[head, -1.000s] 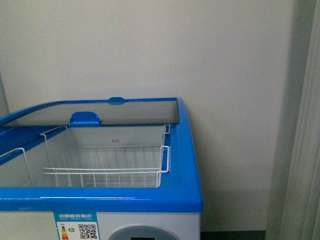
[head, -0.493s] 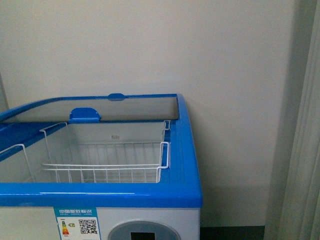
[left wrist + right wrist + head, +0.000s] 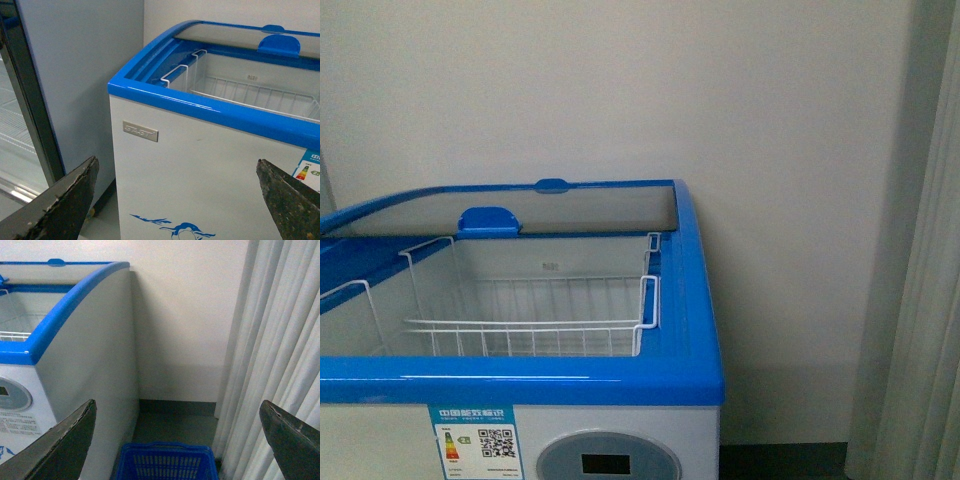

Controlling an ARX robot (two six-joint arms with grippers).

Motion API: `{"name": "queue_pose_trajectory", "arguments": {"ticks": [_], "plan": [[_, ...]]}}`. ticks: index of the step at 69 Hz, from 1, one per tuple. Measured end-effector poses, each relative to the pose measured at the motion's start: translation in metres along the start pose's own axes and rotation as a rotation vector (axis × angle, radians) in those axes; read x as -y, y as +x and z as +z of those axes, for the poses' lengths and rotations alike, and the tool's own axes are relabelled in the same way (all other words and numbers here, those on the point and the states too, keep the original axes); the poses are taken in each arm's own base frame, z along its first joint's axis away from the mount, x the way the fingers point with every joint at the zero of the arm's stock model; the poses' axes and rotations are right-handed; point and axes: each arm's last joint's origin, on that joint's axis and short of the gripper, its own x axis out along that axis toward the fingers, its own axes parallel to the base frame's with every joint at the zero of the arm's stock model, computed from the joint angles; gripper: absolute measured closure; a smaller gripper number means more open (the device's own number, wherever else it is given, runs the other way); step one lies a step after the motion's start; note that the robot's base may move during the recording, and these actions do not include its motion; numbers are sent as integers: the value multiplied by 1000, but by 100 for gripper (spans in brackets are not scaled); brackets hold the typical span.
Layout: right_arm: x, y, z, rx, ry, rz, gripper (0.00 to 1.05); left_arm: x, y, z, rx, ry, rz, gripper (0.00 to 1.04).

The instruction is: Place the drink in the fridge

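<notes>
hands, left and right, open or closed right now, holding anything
Left hand: open, holding nothing.
Right hand: open, holding nothing.

The fridge carries an energy label on its front with a blue header of Chinese characters, coloured efficiency bars and a QR code; the print is too small to read. A grey nameplate has embossed letters, illegible.
</notes>
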Motion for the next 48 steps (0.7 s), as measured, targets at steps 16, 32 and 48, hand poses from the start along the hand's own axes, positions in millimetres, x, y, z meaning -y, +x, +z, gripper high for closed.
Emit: {"name": "queue_pose_trajectory", "arguments": {"ticks": [16, 32, 48], "plan": [[0, 0, 0, 0, 0, 0, 7, -2, 1, -3, -26, -7, 45, 8], [0, 0, 0, 0, 0, 0, 7, -2, 1, -3, -26, -10, 46, 8], [0, 0, 0, 0, 0, 0, 7, -2, 1, -3, -26, -12, 46, 8]]}}
